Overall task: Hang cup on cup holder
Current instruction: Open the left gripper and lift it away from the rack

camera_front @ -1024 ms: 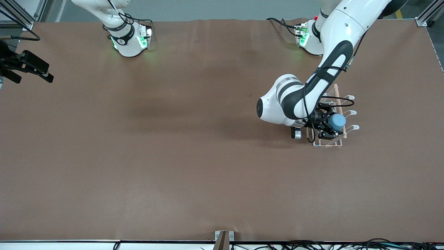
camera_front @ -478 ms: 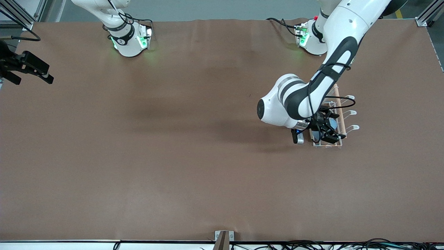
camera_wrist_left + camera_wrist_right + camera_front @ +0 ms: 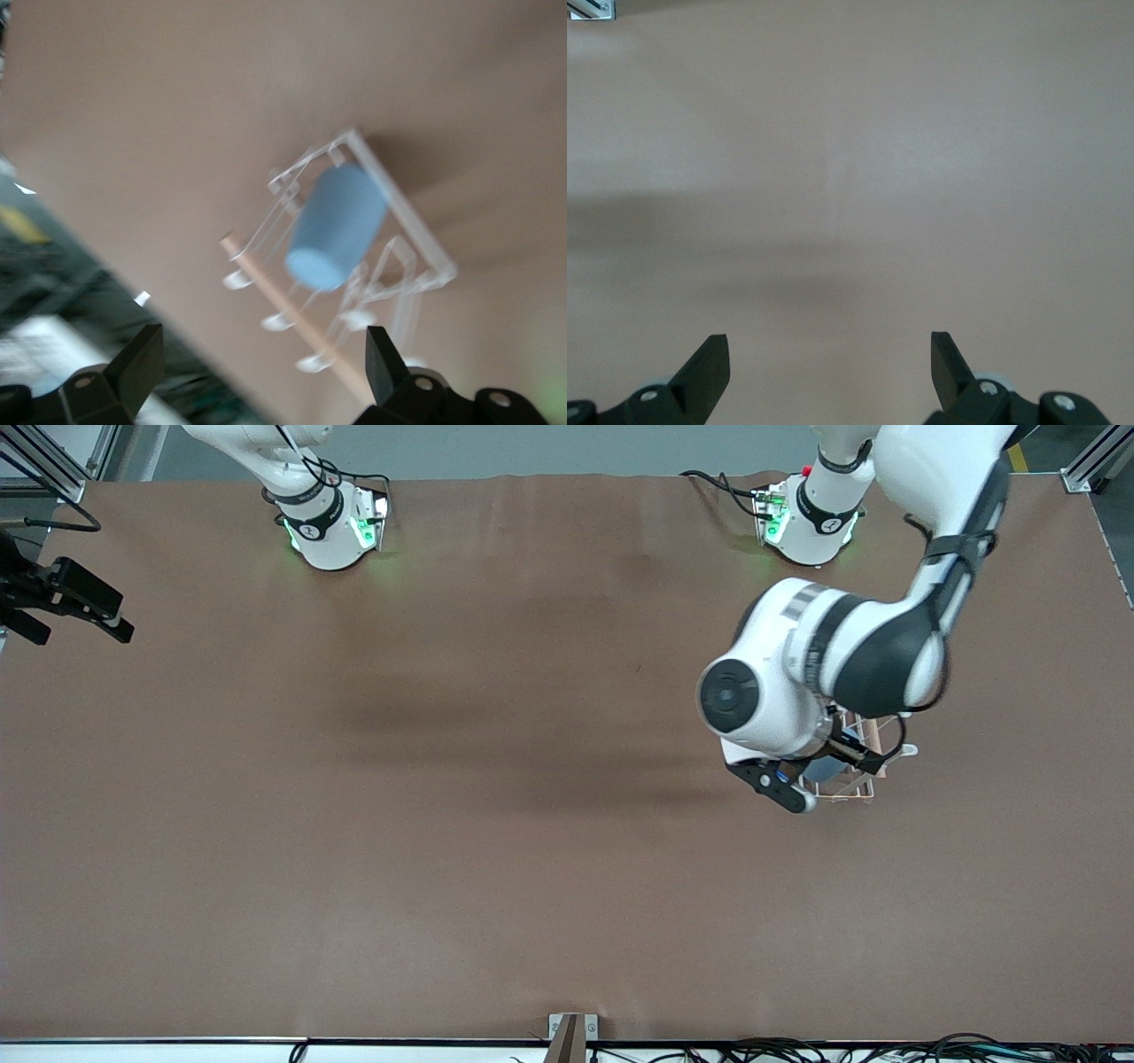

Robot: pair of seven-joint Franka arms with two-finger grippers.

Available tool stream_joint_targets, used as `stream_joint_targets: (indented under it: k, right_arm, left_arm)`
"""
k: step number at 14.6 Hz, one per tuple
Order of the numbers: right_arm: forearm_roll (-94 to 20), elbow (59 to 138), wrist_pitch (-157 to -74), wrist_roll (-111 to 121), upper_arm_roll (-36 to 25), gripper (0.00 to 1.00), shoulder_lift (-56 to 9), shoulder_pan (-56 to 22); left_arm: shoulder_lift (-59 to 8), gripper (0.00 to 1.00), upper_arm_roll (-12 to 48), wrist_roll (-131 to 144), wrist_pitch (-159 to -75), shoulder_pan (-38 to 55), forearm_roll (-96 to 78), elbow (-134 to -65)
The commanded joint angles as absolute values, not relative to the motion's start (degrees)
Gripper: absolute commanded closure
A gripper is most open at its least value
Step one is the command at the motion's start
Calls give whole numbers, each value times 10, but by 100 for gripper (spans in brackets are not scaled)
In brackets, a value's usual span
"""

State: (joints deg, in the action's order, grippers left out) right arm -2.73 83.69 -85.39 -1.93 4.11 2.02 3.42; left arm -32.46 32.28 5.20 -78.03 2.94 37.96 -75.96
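Now releasing: cup (image 3: 337,227) hung on cup holder (image 3: 423,239), below left hand (image 3: 257,372), fingers spread and empty. Right hand (image 3: 829,372) open too, waiting over bare surface (image 3: 850,159). Next, probably lifting clear without snagging prongs.

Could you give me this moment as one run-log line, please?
cup: on cup holder | left gripper: open, above it | right gripper: open, waiting

Brown table (image 3: 443,824), cup holder (image 3: 864,790) on it (left arm's end)
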Motion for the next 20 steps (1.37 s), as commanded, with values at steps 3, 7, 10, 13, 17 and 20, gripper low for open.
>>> stream_joint_targets:
  k: [3,7,10,13,17,20]
  right_arm:
    - [-25,849,-859,-29,43,0,29,37]
    - [-26,849,-858,-29,43,0,29,38]
    - [-26,849,-858,-29,43,0,28,38]
    - [-26,849,-859,-29,42,0,27,38]
    - [-26,849,-857,-29,42,0,27,38]
    - [-26,850,-857,-29,42,0,27,39]
  left_arm:
    - [-279,0,329,198,-843,-29,252,-744]
    - [-197,0,319,198,-844,-83,167,-745]
    - [-108,0,239,169,-868,-73,112,-785]
    - [-27,0,117,139,-868,-11,41,-853]
    - [71,0,98,133,-886,-9,12,-966]
    - [105,0,98,96,-886,-9,4,-997]
